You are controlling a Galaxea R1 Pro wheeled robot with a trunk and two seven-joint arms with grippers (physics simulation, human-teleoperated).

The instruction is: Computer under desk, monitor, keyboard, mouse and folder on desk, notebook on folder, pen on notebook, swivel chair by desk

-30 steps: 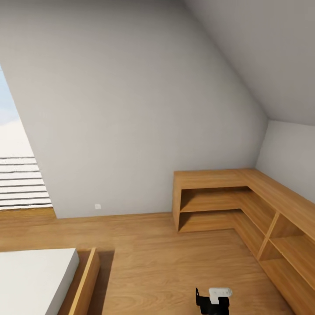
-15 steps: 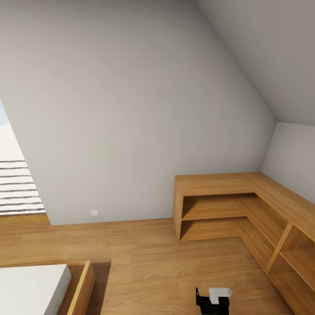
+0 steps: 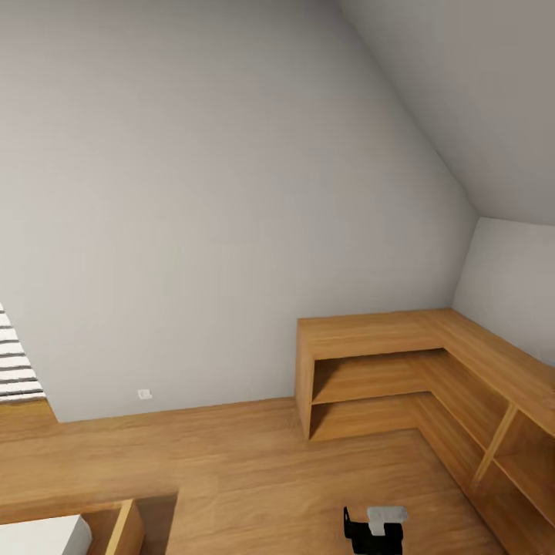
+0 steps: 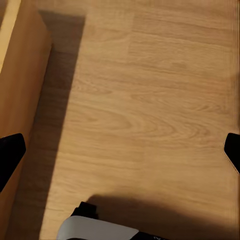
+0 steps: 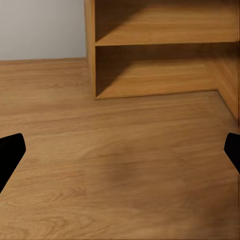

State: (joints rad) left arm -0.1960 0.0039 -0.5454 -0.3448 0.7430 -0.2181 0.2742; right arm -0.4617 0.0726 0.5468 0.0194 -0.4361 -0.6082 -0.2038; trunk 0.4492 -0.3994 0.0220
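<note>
- In the attic bedroom, at the far left of the head view, I see a strip of bright window with pale horizontal slats (image 3: 14, 362), and below it a white-topped bed in a light-wood frame (image 3: 123, 528).
- Next comes the broad sloped grey wall (image 3: 231, 216) with a small white socket plate (image 3: 144, 394) near its foot, then the light-wood plank floor (image 3: 247, 470).
- Low in the middle of the head view sits a black-and-white part of my own rig (image 3: 375, 530); I cannot say which arm it belongs to.
- To the right stands a low L-shaped light-wood shelf cabinet (image 3: 370, 335), open-fronted, its shelves bare as far as I can see. This is not the black work surface.
- My left hand (image 4: 120, 150) has its two black fingertips at opposite edges of its wrist view, spread wide with nothing between them, over bare floor beside the wooden bed frame.
- My right hand (image 5: 120, 150) is likewise spread wide and carrying nothing, looking across the floor towards the cabinet's lower shelves.
- None of the task's things is in sight from here, so I cannot tell where they lie.
- My judgement: I am in transit, and nothing here shows any arranging done. I take all of it as remaining, and must first turn to find the black surface and the chair.
</note>
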